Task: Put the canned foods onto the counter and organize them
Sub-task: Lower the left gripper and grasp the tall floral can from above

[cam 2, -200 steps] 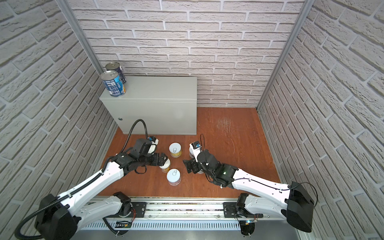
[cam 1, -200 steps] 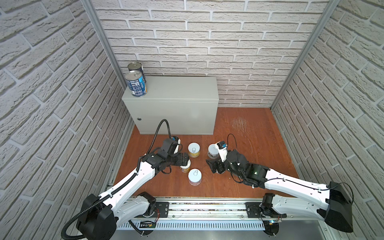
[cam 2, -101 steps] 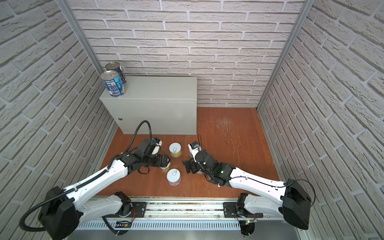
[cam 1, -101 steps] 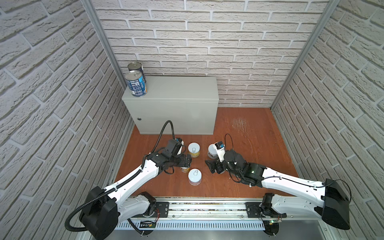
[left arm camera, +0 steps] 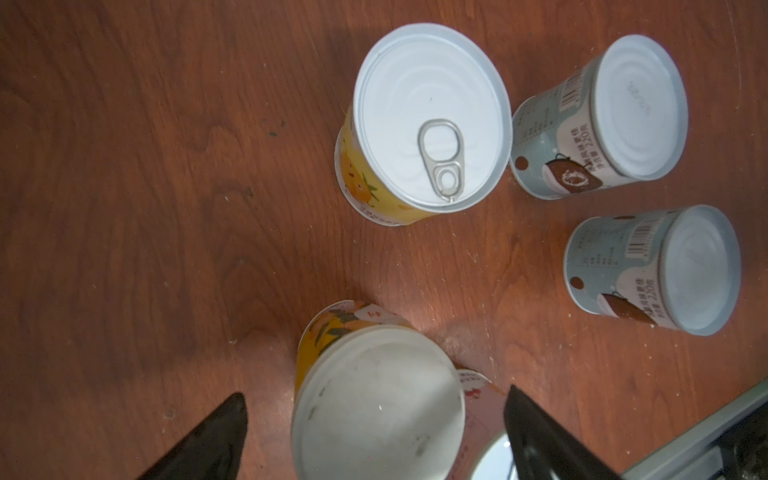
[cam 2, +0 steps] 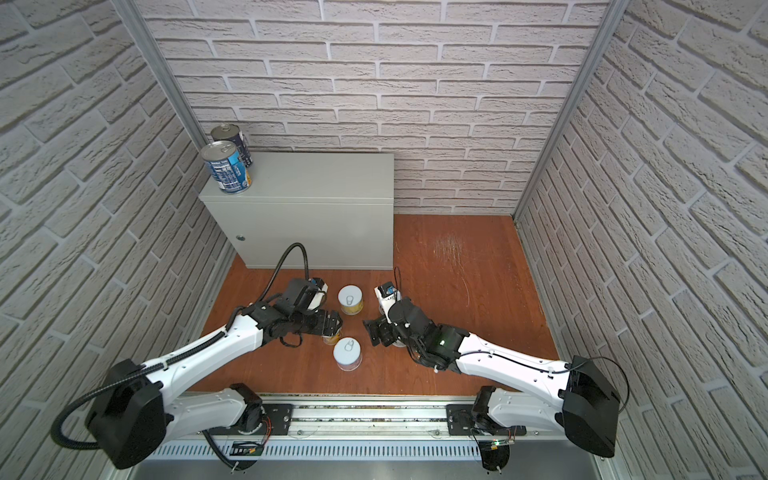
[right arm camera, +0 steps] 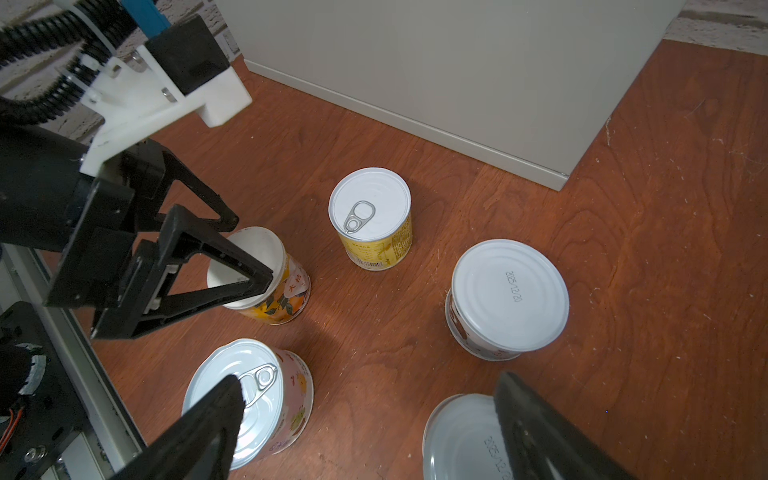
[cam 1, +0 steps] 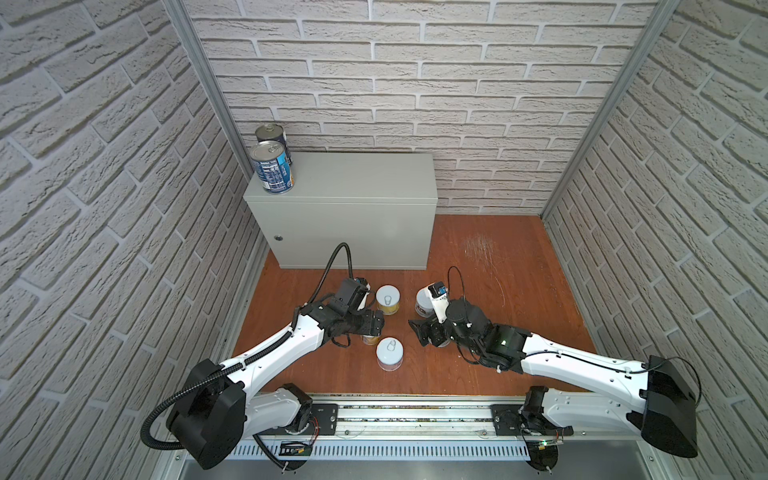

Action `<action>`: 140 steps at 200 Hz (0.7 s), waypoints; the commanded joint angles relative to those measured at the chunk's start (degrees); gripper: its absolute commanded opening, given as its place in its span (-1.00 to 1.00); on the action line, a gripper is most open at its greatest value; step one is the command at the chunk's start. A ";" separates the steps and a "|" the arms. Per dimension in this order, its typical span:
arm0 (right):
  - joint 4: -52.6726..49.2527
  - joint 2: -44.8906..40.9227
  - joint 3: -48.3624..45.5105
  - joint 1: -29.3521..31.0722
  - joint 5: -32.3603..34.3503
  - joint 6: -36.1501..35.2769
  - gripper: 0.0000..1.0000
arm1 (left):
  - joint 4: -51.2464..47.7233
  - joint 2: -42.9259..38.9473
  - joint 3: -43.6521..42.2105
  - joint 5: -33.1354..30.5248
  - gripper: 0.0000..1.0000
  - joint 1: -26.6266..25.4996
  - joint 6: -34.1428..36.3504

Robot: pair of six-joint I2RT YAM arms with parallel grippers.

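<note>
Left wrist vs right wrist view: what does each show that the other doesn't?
Only left wrist: the grey barcoded sides of the two plain-lidded cans.
Only right wrist: the grey cabinet, the right gripper, open, and the pink-labelled can with its pull tab.
Both: the yellow pull-tab can, and the left gripper open astride the orange-labelled can.

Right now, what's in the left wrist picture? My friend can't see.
The open left gripper straddles a yellow-labelled can with a white top. Nearby on the wooden floor stand a pull-tab can and two grey-labelled cans.
</note>
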 commanded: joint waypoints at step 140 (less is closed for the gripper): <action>0.49 1.85 2.90 0.39 0.97 0.60 0.89 | 0.14 2.70 0.18 -4.58 0.41 -1.47 2.13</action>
